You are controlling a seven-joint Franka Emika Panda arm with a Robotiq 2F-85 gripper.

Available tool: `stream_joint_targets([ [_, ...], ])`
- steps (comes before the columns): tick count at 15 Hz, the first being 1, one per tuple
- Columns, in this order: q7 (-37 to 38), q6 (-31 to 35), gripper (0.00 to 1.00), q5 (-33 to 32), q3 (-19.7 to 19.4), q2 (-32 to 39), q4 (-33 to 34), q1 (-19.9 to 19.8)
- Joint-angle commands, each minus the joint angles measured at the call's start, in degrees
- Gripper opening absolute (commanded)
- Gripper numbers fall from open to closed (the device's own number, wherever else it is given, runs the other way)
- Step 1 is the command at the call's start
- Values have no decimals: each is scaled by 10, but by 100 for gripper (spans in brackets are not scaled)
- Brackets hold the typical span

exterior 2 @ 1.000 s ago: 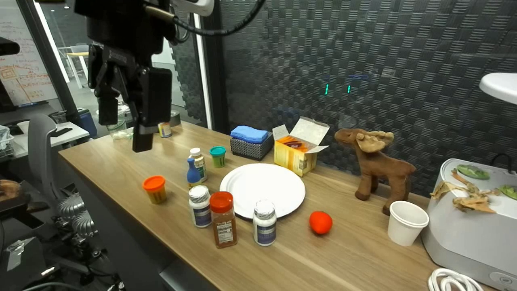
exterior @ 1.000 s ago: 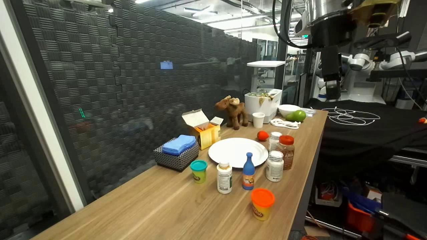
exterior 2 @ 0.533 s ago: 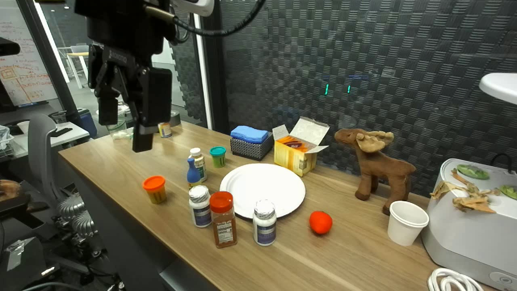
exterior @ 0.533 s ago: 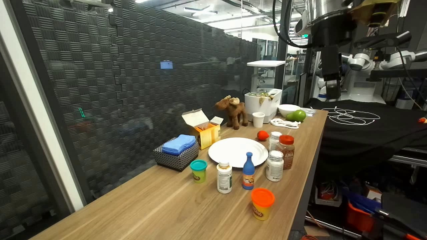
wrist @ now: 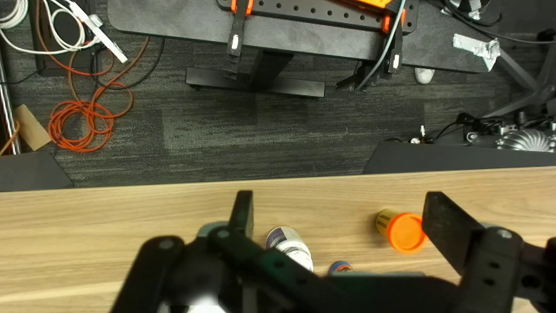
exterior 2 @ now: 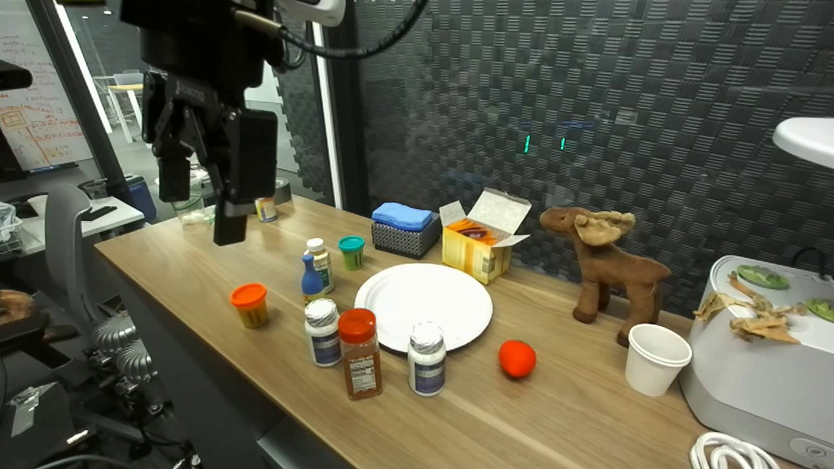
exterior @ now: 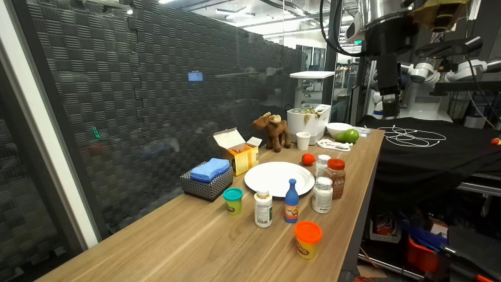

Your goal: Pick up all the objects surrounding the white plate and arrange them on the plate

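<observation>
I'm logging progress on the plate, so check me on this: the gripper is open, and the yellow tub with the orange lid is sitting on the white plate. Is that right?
Not quite: the yellow tub with the orange lid stands on the wooden table, apart from the white plate, as both exterior views show. The gripper is open, as you said.
</observation>
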Motion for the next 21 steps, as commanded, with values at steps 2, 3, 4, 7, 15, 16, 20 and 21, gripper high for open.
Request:
stream_joint_targets([
  [2,-1,-1,100,1,4,0,1,-5],
  [3,-1,-1,100,1,4,0,1,-5],
  [4,-1,-1,100,1,4,0,1,-5],
  [7,9,0,100,3,16,18,14,3],
  [15,147,127,100,-4,110,120,82,43],
  [16,163,142,100,-13,120,132,91,48],
  [20,199,186,100,-35,144,180,118,63],
  [21,205,208,100,-52,148,194,119,66],
])
